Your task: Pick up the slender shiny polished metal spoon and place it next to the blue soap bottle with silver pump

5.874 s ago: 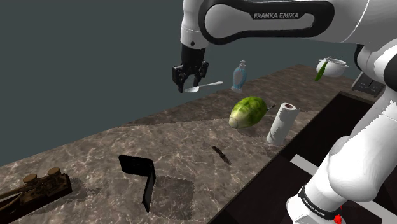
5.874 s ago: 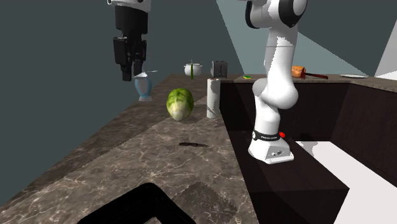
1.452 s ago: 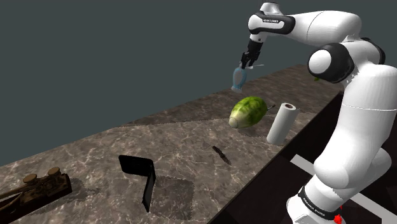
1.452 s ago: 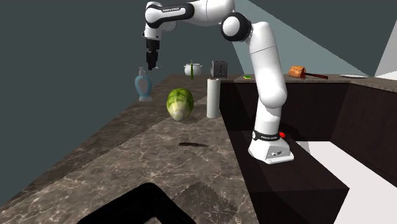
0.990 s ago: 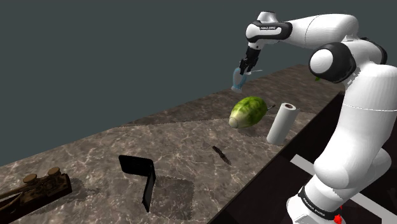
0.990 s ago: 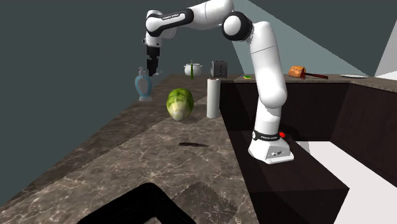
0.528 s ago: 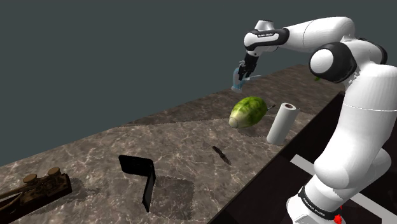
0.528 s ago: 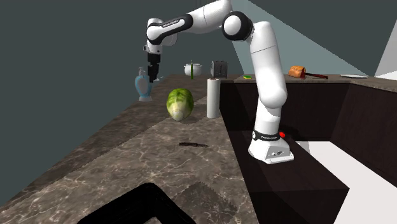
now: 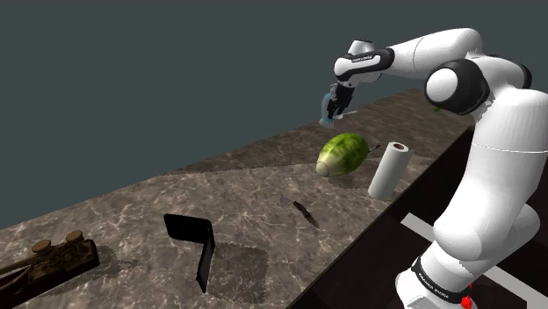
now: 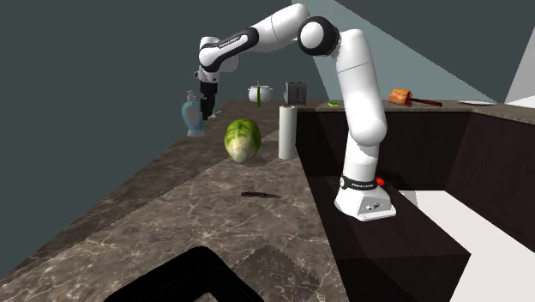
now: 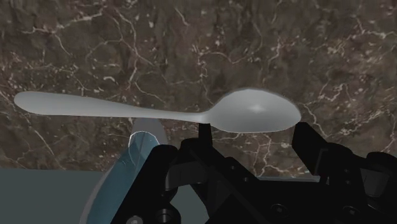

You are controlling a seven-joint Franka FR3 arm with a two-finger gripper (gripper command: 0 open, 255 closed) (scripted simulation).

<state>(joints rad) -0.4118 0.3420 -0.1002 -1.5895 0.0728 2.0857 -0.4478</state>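
Dark marbled counter [image 9: 246, 189]; white arm [image 9: 501, 140] stretched over its far end. Green cabbage-like head [image 10: 242, 139], five o'clock of pale blue soap bottle [image 10: 194, 118] in second exterior view. Black gripper [image 10: 207, 109], three o'clock just beside bottle, above counter, clasped on pale spoon [image 11: 254, 111]: bowl between fingers, handle lying crosswise.

Both exteriors lengthwise along counter [image 9: 263, 189]; wrist close above.

wall [image 9: 132, 70]: dk grey-teal | counter [image 9: 255, 189]: dk brown marble, white veins
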